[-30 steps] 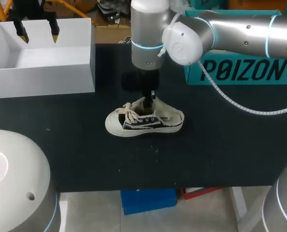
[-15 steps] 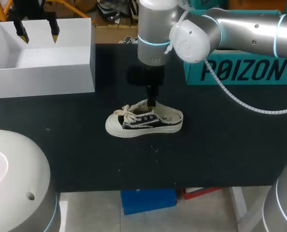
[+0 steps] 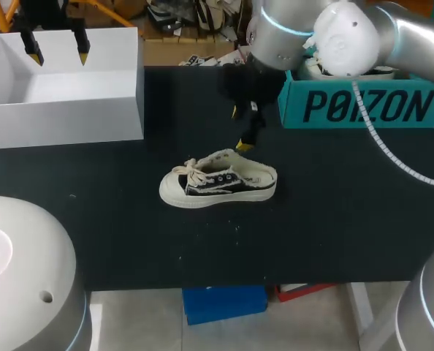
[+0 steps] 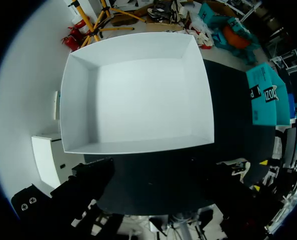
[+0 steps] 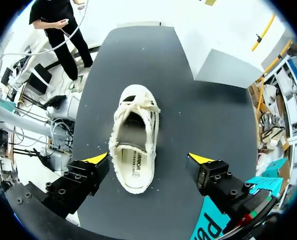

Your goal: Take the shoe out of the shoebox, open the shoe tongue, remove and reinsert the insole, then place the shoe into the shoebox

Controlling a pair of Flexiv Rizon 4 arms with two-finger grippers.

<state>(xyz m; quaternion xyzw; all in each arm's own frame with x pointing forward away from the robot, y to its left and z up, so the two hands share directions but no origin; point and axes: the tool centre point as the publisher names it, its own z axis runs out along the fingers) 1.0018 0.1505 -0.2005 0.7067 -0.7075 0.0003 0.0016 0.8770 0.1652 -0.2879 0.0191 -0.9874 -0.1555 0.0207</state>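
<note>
The cream and black low-top shoe (image 3: 217, 186) lies on its sole mid-table, toe pointing left, laces loose. In the right wrist view the shoe (image 5: 134, 145) sits below my fingers, its insole lying flat inside. My right gripper (image 3: 245, 129) hangs open just above and behind the heel, touching nothing; in its own view the right gripper (image 5: 148, 160) straddles the heel end from above. The white shoebox (image 3: 63, 88) stands empty at the back left. My left gripper (image 3: 56, 45) hovers open over the shoebox's far edge, and its own view looks down into the bare shoebox (image 4: 136, 95).
A teal box (image 3: 363, 106) stands at the back right, close behind my right arm, also seen as the teal box (image 4: 266, 97) in the left wrist view. The black table (image 3: 334, 219) spreads around the shoe.
My right gripper opened, rose out of the shoe's mouth and drew back to the right toward the teal box. The shoe stayed put. The left arm has not moved.
</note>
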